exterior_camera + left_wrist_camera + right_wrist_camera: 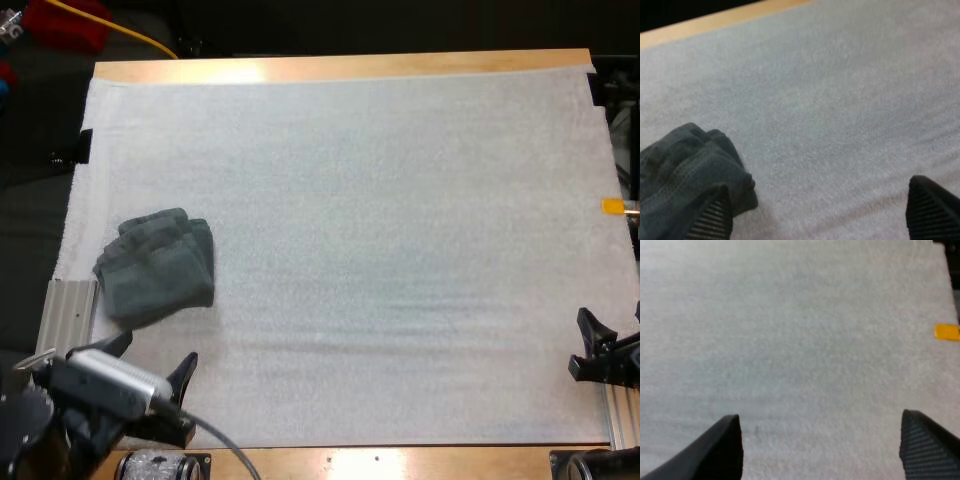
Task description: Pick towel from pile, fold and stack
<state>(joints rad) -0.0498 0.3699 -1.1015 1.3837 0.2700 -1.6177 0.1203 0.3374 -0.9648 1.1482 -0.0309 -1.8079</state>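
**Both grippers wide open, towel just ahead of the left one**

Nearest to me, at the mat's near left corner, my left gripper [153, 353] hangs high with its fingers spread wide and nothing between them. In the left wrist view, one of its fingers [714, 216] sits over the near corner of the towel [682, 172]. It does not touch the cloth. The other finger is over bare mat, well clear of the towel.

My right gripper [610, 335] is at the near right edge of the mat. In the right wrist view its fingers [725, 445] also stand far apart, with only bare mat [800, 330] under and between them.

A little farther out, on the left side of the mat [380, 220], lies the towel [160, 265]. It is dark grey-green and folded into a thick, slightly lumpy bundle, with layered edges showing along its far and left sides. I cannot tell how many towels are in it. It lies just beyond my left gripper and well apart from my right one.

Beyond the towel the mat runs white and flat to the far side, where a strip of the wooden table [340, 68] shows along its edge.
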